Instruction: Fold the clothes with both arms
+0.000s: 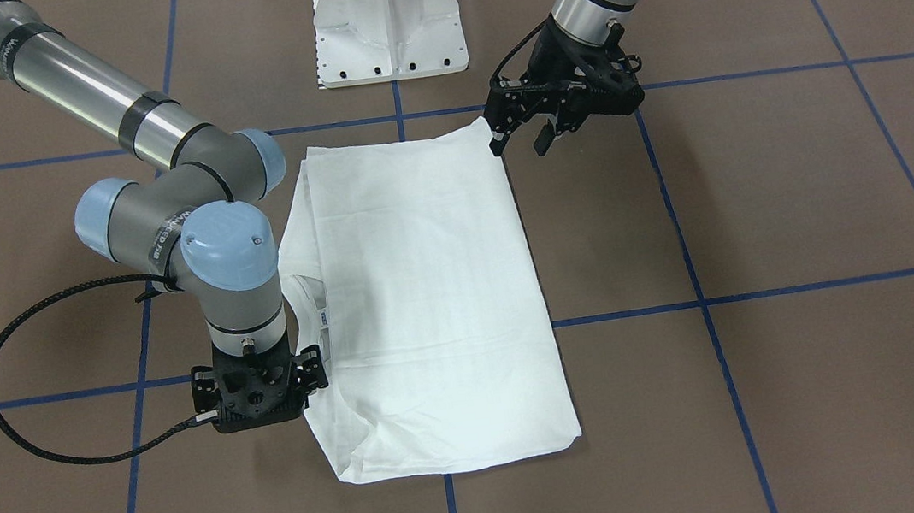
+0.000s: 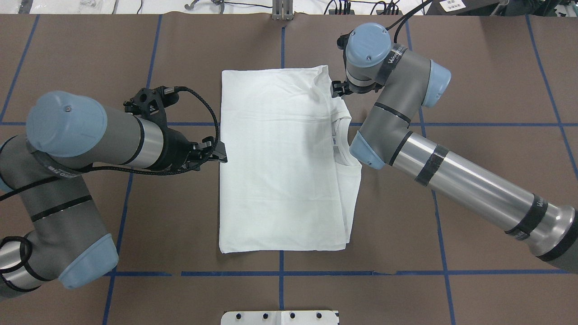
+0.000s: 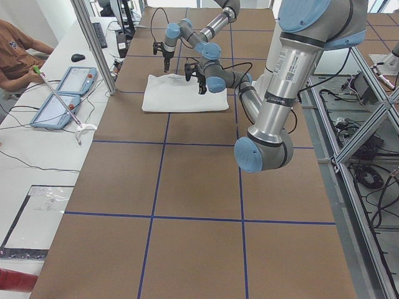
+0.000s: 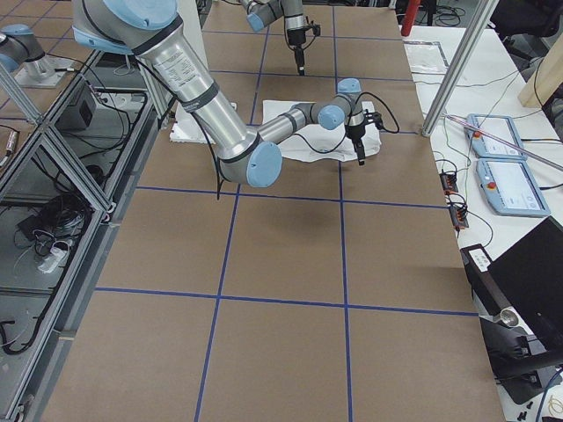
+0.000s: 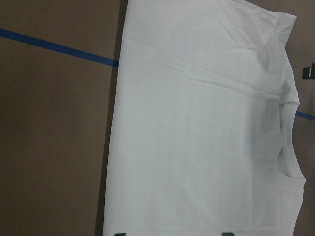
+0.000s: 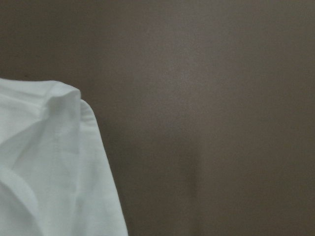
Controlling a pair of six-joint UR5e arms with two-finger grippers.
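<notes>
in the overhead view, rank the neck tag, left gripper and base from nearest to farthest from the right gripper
1. The neck tag, on the shirt just robot-side of the right gripper.
2. The left gripper, across the shirt at its opposite edge.
3. The base, at the view's bottom edge, clearly farthest.

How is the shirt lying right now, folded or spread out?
Folded. The T-shirt is a compact rectangle, no sleeves sticking out, with stacked layers and the collar along one long edge.
</notes>
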